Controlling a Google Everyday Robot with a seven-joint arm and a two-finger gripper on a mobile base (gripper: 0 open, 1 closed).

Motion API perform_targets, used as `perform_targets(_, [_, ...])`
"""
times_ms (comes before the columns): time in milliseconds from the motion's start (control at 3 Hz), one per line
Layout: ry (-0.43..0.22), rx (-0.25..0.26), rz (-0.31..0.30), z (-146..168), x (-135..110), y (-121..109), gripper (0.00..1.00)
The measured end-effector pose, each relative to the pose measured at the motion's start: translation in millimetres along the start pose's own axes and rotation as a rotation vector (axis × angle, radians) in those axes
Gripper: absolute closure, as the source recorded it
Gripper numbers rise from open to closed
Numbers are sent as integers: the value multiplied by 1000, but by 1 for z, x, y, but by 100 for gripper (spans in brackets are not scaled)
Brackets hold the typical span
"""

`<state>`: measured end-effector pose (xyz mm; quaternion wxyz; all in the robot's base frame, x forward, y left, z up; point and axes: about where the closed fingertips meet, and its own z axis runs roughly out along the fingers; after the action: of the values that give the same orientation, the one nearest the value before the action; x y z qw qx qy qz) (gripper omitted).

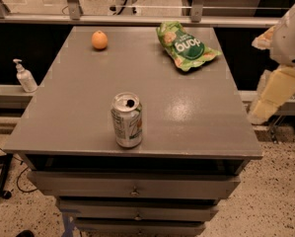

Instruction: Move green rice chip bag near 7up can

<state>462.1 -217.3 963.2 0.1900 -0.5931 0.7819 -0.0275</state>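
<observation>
Off the grey table (pixel 78 107) at 9 o'clock stands a pump bottle (pixel 23 76), and a small orange fruit (pixel 99 40) sits on top at 11 o'clock. The 7up can (pixel 127 120) stands upright at 6 o'clock by the front edge, well apart from the green rice chip bag (pixel 186 47), which lies flat at 1 o'clock. The gripper (pixel 274 95) hangs beyond the table's right side at 3 o'clock; the claw is wide open.
</observation>
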Motion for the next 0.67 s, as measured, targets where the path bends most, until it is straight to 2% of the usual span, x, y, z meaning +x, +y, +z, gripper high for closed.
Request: perform_targets(667, [-214,71,75,77,-31,-86,0])
